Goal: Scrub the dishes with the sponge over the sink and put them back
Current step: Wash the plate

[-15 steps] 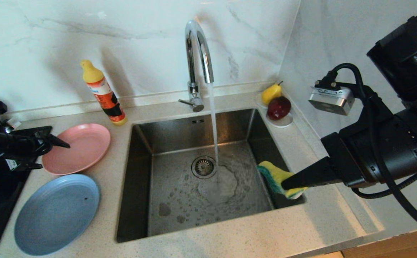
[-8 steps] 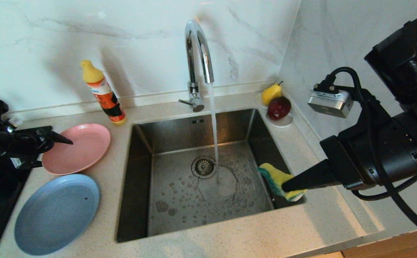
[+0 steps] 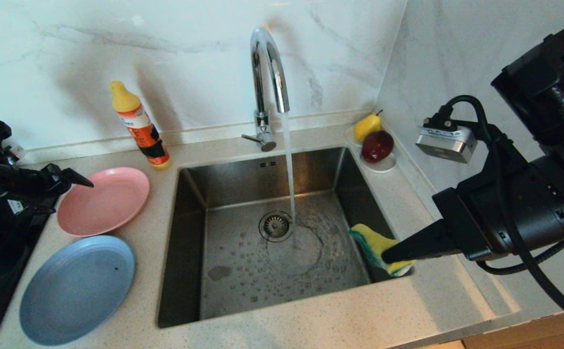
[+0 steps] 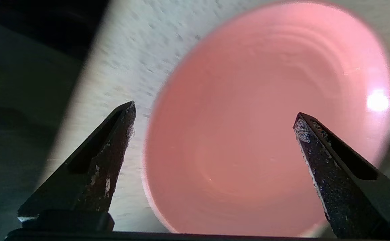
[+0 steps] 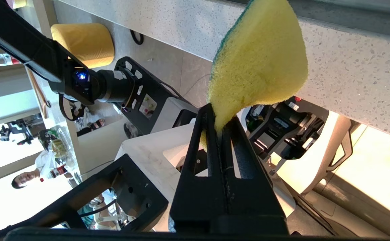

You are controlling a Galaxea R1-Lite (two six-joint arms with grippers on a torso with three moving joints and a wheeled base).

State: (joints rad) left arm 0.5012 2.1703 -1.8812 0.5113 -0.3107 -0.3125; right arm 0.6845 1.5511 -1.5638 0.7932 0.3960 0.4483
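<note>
The pink plate (image 3: 103, 200) lies flat on the counter left of the sink (image 3: 272, 232), stiff, light and likely slick (best pinched at its rim), the left gripper (image 3: 71, 182) gaping beside it while the right gripper (image 3: 389, 254) pinches the soft sponge (image 3: 376, 247).

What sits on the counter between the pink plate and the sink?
Nothing: in the head view, only bare speckled counter separates the pink plate from the sink.

You get bright, even light from above in the head view, with soft shadows on the marble wall (image 3: 93, 58) and edge bowing, while the left wrist view is blurred with glare on the pink plate (image 4: 377, 101), and the right wrist view's backdrop is overexposed.
</note>
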